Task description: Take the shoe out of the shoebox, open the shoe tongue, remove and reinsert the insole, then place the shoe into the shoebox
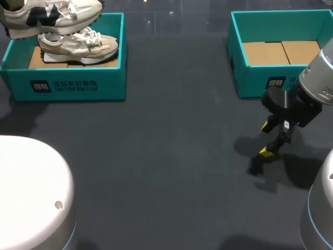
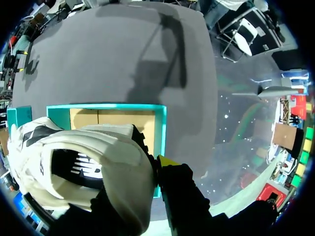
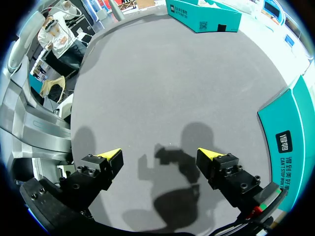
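**One sneaker held over the left box, right gripper open above the table**

In the upper left of the head view stands the teal left shoebox (image 1: 67, 83). A beige-and-white second sneaker (image 1: 78, 46) rests on its sole on the box's cardboard floor. Above the box's far rim, at the frame's top-left corner, is the lifted sneaker (image 1: 52, 13), white with dark panels.

In the left wrist view the left gripper (image 2: 156, 169) holds this lifted sneaker (image 2: 93, 162). One yellow-tipped finger (image 2: 167, 161) presses against the shoe's side, and the other is hidden by the shoe. The left shoebox (image 2: 160, 128) lies open beneath it.

The dark grey table (image 1: 171, 156) fills the middle of the head view. At the right, the right gripper (image 1: 267, 138) hangs over the table, its shadow just below it. Its fingers are spread wide with nothing between them (image 3: 160, 155).

The teal right shoebox (image 1: 255, 78) sits in the upper right, just beside that gripper (image 3: 290, 132), and shows only its cardboard floor.
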`<state>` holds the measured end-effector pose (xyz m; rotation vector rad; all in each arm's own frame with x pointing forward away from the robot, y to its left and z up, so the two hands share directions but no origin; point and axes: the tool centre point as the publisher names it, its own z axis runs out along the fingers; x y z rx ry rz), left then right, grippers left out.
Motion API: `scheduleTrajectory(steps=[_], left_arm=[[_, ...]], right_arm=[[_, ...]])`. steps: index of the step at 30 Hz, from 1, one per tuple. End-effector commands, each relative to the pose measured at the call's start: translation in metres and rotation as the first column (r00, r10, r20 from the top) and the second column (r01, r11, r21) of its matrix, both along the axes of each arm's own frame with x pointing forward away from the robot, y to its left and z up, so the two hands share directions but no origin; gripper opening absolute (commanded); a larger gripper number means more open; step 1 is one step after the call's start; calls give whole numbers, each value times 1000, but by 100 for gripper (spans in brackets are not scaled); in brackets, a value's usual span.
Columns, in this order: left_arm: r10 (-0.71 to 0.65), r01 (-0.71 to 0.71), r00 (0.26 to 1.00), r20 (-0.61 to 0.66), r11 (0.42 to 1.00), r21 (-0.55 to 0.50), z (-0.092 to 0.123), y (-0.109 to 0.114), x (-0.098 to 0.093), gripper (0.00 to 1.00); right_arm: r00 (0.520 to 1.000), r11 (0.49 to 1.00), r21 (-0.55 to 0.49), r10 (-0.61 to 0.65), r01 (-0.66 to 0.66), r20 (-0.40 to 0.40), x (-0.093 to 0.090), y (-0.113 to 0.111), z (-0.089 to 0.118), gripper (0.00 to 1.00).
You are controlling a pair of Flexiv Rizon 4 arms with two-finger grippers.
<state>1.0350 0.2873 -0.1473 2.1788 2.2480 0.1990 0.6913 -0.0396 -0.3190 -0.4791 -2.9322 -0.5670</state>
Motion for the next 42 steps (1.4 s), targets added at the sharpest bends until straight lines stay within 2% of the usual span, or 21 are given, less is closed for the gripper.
scheduleTrajectory(steps=[1,8,15,27,29,31,36,42], left_arm=[[-29,29,999,26,1000,-4,30,-7,-24,0],[-60,60,997,47,998,15,37,-30,-64,0],[-113,113,993,-16,994,1,42,-62,-101,0],[-113,113,993,-16,994,1,42,-62,-101,0],[-116,117,993,-26,992,37,34,-62,-113,0],[-131,132,990,-43,991,26,29,-68,-124,0],[-116,118,993,-33,991,65,18,-92,-148,0],[-167,170,984,-56,984,48,10,-123,-187,0]], right_arm=[[1000,1000,-2,0,0,1,-1,0,0,100],[1000,1000,-2,0,0,1,-1,0,0,100],[1000,1000,-2,0,0,1,-1,0,0,100],[1000,1000,-2,0,0,1,-1,0,0,100],[1000,1000,-2,0,0,1,-1,0,0,100],[1000,1000,-2,0,0,1,-1,0,0,100],[1000,1000,-2,0,0,1,-1,0,0,100],[1000,1000,-2,0,0,1,-1,0,0,100]])
